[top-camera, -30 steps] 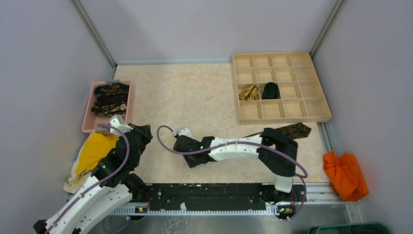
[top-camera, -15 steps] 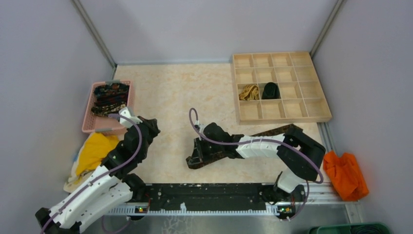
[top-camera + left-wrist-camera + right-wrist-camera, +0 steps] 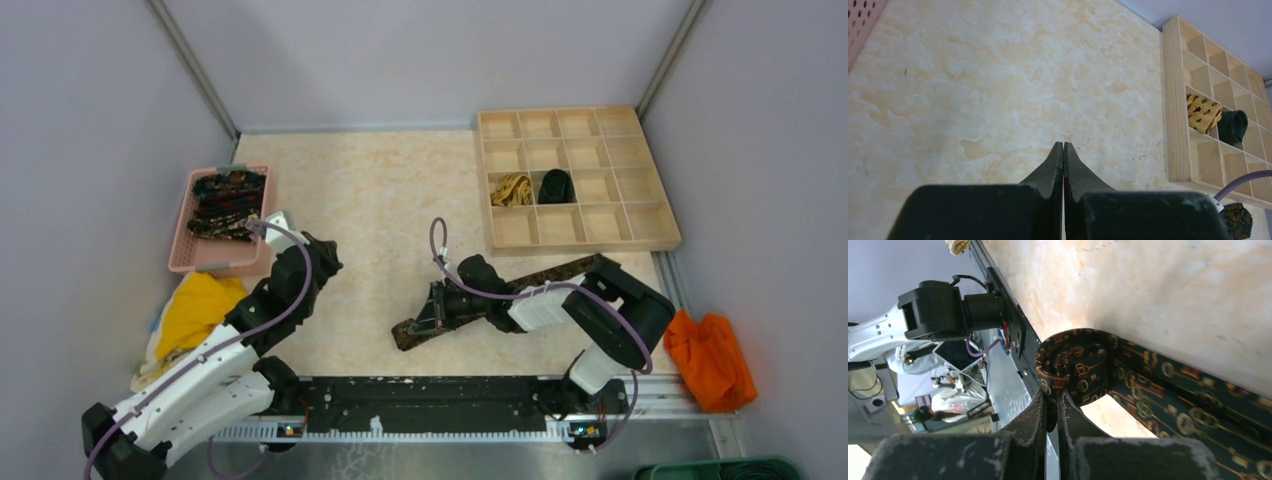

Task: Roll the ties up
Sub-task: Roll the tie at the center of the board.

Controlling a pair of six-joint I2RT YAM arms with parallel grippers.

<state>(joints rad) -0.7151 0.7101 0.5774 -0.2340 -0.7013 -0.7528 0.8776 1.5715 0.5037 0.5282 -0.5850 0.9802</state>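
Right tool (image 3: 1052,401) clenched on the tie (image 3: 1168,405) at its curled end; remaining length lies flat on the counter (image 3: 1173,305) ahead of the tool. Rolling just begun, I judge. Next: turn the coil onward, keeping tension. Left tool (image 3: 1063,152) clenched, empty.

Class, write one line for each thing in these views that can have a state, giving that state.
left end effector, shut, empty.
right end effector, shut on the speckled tie's curled end.
speckled tie, one end curled over, rest lying flat.
tan-gold tie, bundled in a wooden organiser compartment.
black tie, rolled in the next compartment.
basket ties, heaped in the pink basket.
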